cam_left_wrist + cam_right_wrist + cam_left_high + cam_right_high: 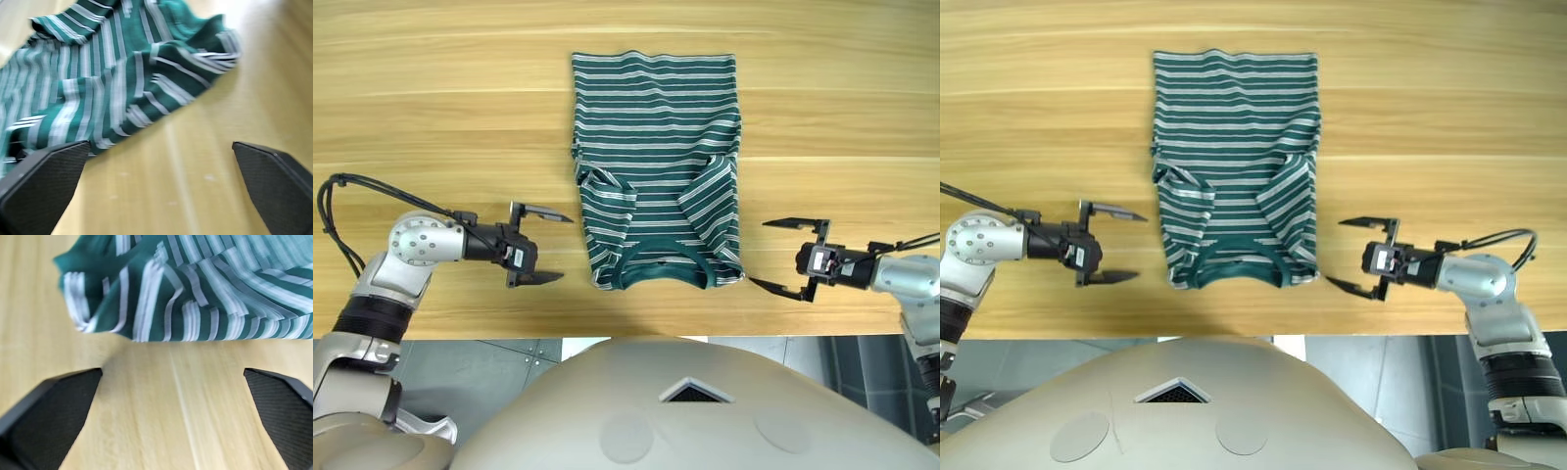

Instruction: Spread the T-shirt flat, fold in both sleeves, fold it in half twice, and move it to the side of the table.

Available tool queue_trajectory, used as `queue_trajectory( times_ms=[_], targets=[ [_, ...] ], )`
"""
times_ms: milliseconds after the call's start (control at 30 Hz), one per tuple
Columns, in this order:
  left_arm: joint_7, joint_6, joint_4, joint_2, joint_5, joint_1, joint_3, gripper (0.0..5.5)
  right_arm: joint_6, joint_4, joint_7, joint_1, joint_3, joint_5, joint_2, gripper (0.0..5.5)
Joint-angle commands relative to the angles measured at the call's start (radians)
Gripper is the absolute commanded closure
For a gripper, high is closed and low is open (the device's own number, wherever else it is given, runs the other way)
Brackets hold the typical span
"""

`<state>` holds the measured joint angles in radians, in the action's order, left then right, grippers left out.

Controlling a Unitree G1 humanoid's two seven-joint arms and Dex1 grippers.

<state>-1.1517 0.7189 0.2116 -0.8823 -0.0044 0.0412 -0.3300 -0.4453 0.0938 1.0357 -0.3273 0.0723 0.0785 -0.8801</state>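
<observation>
A green T-shirt (658, 166) with white stripes lies flat in the middle of the wooden table (431, 108), collar toward the near edge. Both sleeves are folded in over its front. My left gripper (551, 247) stands open just left of the shirt's collar corner, its fingers (39, 181) spread with bare wood between them. My right gripper (776, 255) is open just right of the shirt's near corner (88, 308), fingers (54, 406) apart, holding nothing. Neither gripper touches the cloth.
The table's near edge (607, 337) runs just below the grippers and the shirt's collar. Bare wood stretches to the left (411, 78) and right (842, 98) of the shirt. A grey floor (480, 372) shows below the edge.
</observation>
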Motion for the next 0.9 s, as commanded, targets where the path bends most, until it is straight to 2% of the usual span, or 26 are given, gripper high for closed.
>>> queue_trajectory(
  times_ms=[33,267,433,667,900],
  targets=[
    [-0.008,0.018,-0.002,0.006,0.041,0.029,-0.048,0.10,-0.003,0.037,0.003,0.001,0.052,-0.061,0.005,0.13],
    [-0.005,0.040,0.015,0.047,0.017,0.010,-0.088,0.10,0.000,0.026,0.011,0.010,0.104,-0.054,0.010,0.13],
    [-0.017,0.064,0.063,0.080,-0.003,-0.006,-0.118,0.10,-0.004,-0.023,0.024,0.003,0.118,-0.027,0.000,1.05],
    [-0.013,0.067,0.099,0.105,0.003,-0.031,-0.143,1.35,-0.010,-0.046,0.034,0.022,0.143,-0.004,0.010,2.46],
    [-0.025,0.056,0.131,0.121,-0.004,-0.053,-0.156,2.38,0.006,-0.056,0.034,0.054,0.160,0.000,0.028,3.55]
  ],
)
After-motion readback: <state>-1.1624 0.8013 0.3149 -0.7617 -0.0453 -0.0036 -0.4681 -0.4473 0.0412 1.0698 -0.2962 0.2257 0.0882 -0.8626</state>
